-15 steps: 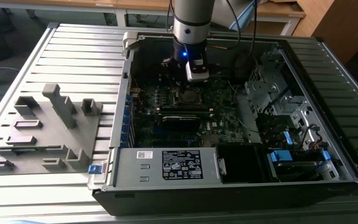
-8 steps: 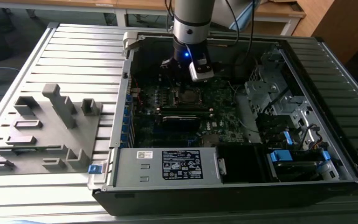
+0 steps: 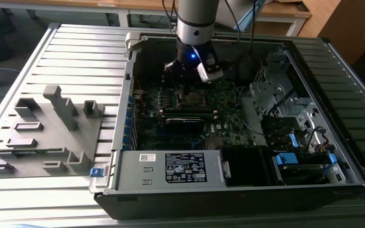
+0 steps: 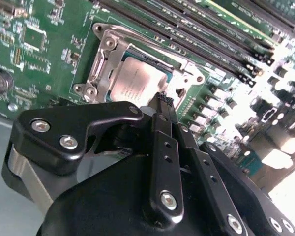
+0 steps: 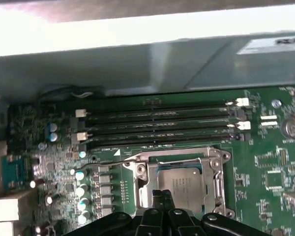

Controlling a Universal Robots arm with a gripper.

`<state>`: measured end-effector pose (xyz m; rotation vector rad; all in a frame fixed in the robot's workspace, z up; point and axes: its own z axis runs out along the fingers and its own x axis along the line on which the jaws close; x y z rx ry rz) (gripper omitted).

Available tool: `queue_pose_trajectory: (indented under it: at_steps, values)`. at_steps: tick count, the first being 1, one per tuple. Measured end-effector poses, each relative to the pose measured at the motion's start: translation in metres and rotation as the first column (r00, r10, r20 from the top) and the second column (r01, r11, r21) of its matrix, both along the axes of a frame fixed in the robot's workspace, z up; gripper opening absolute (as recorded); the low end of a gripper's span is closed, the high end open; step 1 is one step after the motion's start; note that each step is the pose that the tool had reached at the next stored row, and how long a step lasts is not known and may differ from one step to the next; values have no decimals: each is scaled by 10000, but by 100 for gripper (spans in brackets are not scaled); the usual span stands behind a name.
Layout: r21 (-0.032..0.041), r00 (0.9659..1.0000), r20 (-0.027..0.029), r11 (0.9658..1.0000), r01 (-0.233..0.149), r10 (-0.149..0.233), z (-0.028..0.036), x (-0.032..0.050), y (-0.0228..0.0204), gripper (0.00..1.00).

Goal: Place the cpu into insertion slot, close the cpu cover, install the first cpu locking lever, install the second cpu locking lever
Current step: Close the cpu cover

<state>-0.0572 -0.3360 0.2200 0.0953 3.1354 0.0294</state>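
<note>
Hovering over the insertion slot [image 3: 192, 98], the gripper [image 4: 162, 100] has its two black fingers [image 4: 161, 147] pressed together with nothing between them; their tips overlap the slot's near edge and hide it in both wrist views, and whether they touch it I cannot tell. Seated in the slot is the cpu [image 5: 183, 184], whose dull grey top carries faint lines of print too small to read. Around it lies the cpu cover [image 5: 217, 179], flat on the slot, the chip showing through its square cut-out. Just beside the slot run long black memory slots [image 5: 157, 123], a row of round-topped capacitors [image 5: 80, 175] stands near it, and a coin cell [image 5: 291, 127] sits farther off on the green motherboard [image 5: 270, 196]. Well apart from the slot, in the exterior view, the power supply [image 3: 138, 175] bears a black-and-white label [image 3: 186, 167] and a smaller white sticker [image 3: 147, 157], their text illegible
</note>
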Motion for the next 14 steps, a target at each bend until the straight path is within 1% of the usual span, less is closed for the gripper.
queue_pose_trajectory:
  at_steps: [3, 4, 7, 8, 9, 10, 12, 13, 14]
  values:
    - [1, 9986, 1, 9986, -520, 520, -4, 0, 0, 11]
    - [1, 9976, 1, 9976, -690, 690, -5, 0, 0, 11]
    - [0, 9929, 4, 9929, -1186, 1186, -10, 0, 0, 11]
    - [-1, 9919, 7, 9919, -1273, 1273, -10, 0, 0, 11]
    - [-1, 9915, 15, 9915, -1300, 1300, -11, 0, 0, 11]
    - [-3, 9913, 36, 9913, -1318, 1318, -14, -1, 0, 11]
    - [-17, 9907, 132, 9908, -1353, 1353, -24, -5, 0, 11]
    - [-22, 9906, 163, 9907, -1361, 1361, -30, -8, 0, 11]
    - [-21, 9905, 170, 9907, -1361, 1361, -34, -11, 0, 11]
